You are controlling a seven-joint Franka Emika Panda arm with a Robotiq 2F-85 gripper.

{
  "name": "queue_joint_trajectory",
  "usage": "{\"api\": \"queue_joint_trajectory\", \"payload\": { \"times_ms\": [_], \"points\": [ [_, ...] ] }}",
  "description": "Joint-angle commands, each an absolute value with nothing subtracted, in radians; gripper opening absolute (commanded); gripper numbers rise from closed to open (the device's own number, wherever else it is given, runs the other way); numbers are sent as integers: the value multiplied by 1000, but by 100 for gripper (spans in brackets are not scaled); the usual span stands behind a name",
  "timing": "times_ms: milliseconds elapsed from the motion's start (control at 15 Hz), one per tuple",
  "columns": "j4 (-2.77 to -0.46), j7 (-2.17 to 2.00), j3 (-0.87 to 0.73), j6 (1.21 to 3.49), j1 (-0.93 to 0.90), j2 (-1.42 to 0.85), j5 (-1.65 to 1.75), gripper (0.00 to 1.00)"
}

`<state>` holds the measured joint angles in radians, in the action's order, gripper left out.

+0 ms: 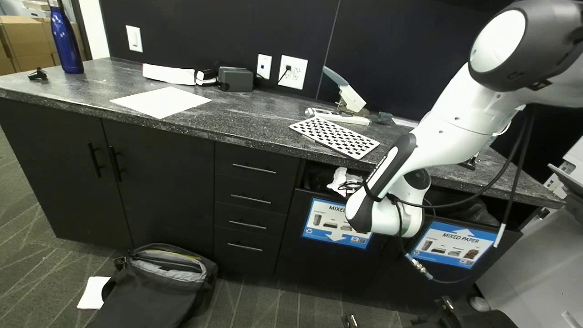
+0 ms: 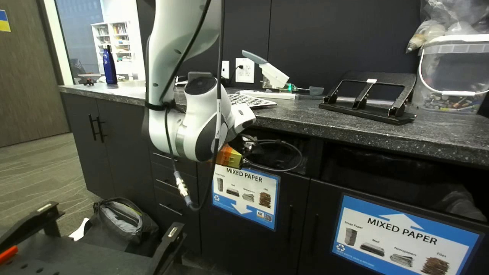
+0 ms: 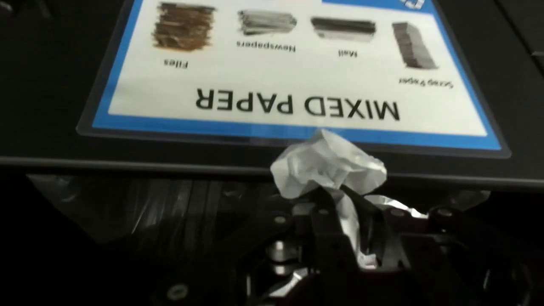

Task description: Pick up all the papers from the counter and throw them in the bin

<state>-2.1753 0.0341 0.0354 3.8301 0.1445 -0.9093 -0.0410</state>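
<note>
A: Where is the claw [image 3: 338, 193]?
B: At the opening of the bin [image 2: 244, 244], the one whose blue-and-white label [image 2: 246, 194] bears a down arrow.
A: Holding anything?
B: Yes, it's pinched around a crumpled white paper wad [image 3: 329, 163]. In the wrist view the wad covers part of the bin's top edge; I can't tell whether it touches.
A: Any more white by the bin?
B: A bit of white [image 3: 397, 204] behind the claw, mostly hidden. And in an exterior view a crumpled white piece [image 1: 338, 181] shows in the bin's opening. Whether either belongs to that wad, I can't say.
A: And the tabletop [image 1: 255, 114]?
B: It runs above the bin. A checkered panel [image 1: 334, 136] lies on it over the bin; a flat white sheet [image 1: 161, 102] is well to the bin's left, a blue bottle [image 1: 66, 41] farther left.
A: To its right?
B: The second bin [image 1: 423, 284], just beside it.
</note>
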Motion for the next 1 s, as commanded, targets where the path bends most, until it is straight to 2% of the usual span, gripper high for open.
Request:
{"api": "queue_joint_trajectory", "payload": {
  "times_ms": [0,200,267,400,867,933],
  "points": [
    [-2042,-4,-2,3982,116,-1008,-44,8],
    [-1946,8,-29,4068,92,-1084,-84,8],
    [-1922,11,-35,4070,84,-1098,-101,33],
    [-1888,20,-49,4066,70,-1123,-129,38],
    [-1905,34,-71,3912,36,-1083,-183,92],
    [-1964,40,-74,3818,32,-1028,-185,98]
  ]
}}
